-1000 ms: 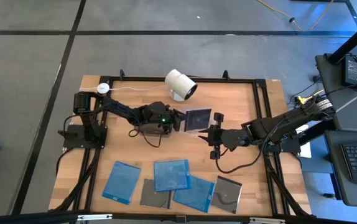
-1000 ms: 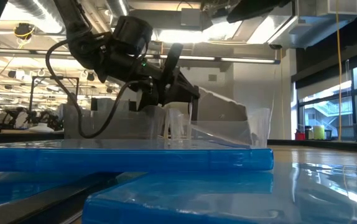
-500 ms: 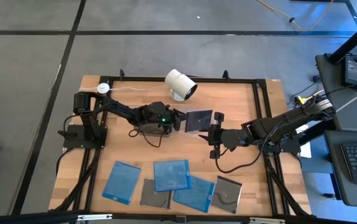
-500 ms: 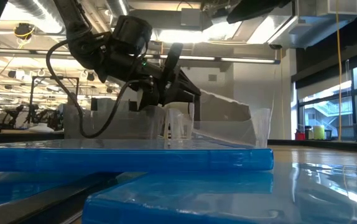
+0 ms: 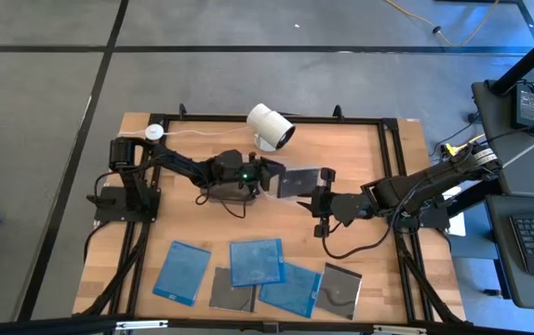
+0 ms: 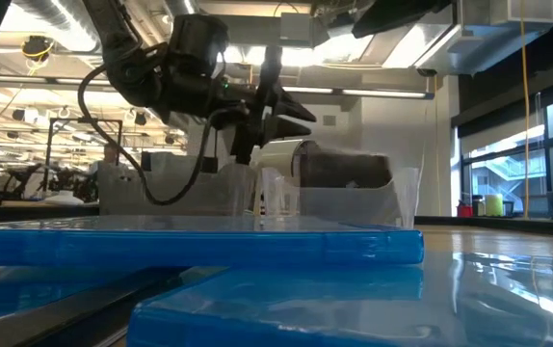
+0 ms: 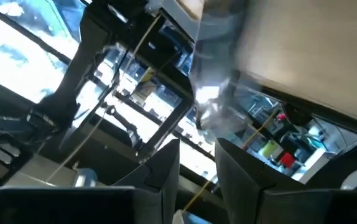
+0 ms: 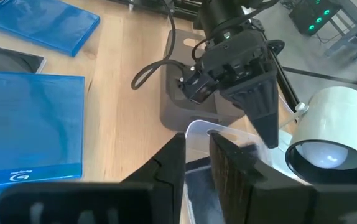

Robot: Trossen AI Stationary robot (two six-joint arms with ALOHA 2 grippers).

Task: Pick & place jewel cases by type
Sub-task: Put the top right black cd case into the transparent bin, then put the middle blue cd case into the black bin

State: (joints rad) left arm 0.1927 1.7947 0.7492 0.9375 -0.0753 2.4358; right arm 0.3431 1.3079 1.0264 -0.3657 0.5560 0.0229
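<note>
High view: the wooden table [image 5: 388, 279] fills the middle of the frame; both arms reach inward and meet just above its centre.
Left arm: it enters from the left edge, and the left gripper [image 5: 269, 177] sits left of centre, part open and empty, above and beside a dark jewel case [image 5: 297, 181].
Right arm: it enters from the right edge, and the right gripper [image 5: 321, 193] hangs well above the case, not touching it.
Waiting cases: the other jewel cases [image 5: 256, 262] – blue and dark grey – lie in a loose row along the bottom of the table, well apart from both grippers.
White camera: it [image 5: 270, 126] stands at the top centre, just above the case in the clear bin.
Change: half a second ago the low view showed the held case slanting down toward the right; now it [image 6: 344, 169] lies level and reads as a dark band right of centre. The left wrist has rolled a little and risen.
Meaning: the left gripper has let the case go into the clear bin and is rising away, so this one seems placed, no longer carried.
Case and jaws: the left wrist view shows nothing between the left jaws. The right wrist view has the case in the clear bin, well beyond and below the right jaws.
</note>
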